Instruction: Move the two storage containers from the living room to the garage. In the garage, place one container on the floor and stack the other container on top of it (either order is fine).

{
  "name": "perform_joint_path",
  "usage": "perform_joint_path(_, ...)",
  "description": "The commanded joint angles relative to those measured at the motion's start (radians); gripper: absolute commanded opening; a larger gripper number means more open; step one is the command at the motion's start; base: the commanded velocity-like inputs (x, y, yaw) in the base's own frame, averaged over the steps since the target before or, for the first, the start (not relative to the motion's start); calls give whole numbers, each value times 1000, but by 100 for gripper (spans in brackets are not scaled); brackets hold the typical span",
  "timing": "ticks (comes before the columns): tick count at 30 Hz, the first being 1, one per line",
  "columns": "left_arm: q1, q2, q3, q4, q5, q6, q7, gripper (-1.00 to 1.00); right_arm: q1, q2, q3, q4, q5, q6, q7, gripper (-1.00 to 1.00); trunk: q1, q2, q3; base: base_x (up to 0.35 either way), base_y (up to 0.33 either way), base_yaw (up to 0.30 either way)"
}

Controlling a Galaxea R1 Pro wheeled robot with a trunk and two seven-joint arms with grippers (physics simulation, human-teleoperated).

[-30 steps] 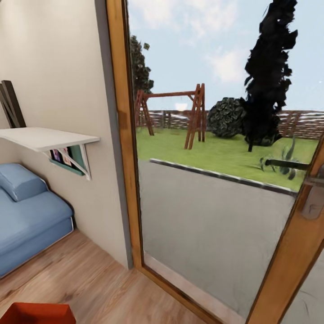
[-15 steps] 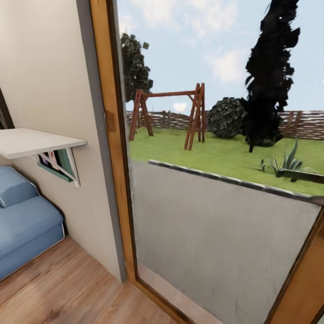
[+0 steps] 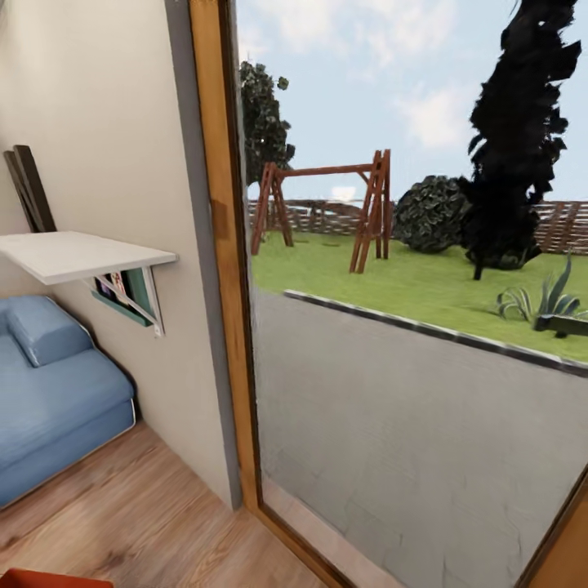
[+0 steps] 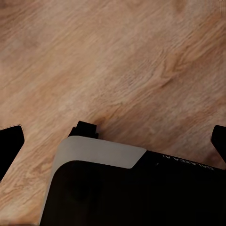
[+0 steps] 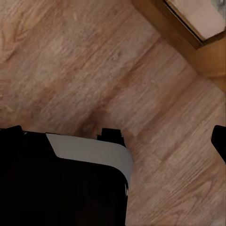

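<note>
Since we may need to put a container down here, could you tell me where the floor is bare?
The wood plank floor is bare between the blue sofa and the wooden door frame. It narrows toward the wall corner, under the white shelf. A storage container's edge sits at the head view's bottom left.

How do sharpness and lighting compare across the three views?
Head view: even daylight, tall dark tree smeared, sofa soft-edged. Left wrist view: wood floor mildly blurred, no glare. Right wrist view: similar softness, door frame at one corner.

A white wall-mounted shelf [image 3: 82, 253] hangs above a blue upholstered sofa [image 3: 49, 392], beside a wooden-framed glass door [image 3: 224, 269].
</note>
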Motion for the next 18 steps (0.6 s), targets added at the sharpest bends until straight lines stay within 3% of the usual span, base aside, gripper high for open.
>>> perform_joint_path(1, -1, 0, 8, 1, 0, -3, 2, 100, -1, 0, 7, 3, 4, -5, -2, 100, 0, -1, -1, 0, 0, 280)
perform_joint_path(18, -1, 0, 7, 1, 0, -3, 2, 100, -1, -1, 7, 3, 5, -5, -2, 100, 0, -1, -1, 0, 0, 282)
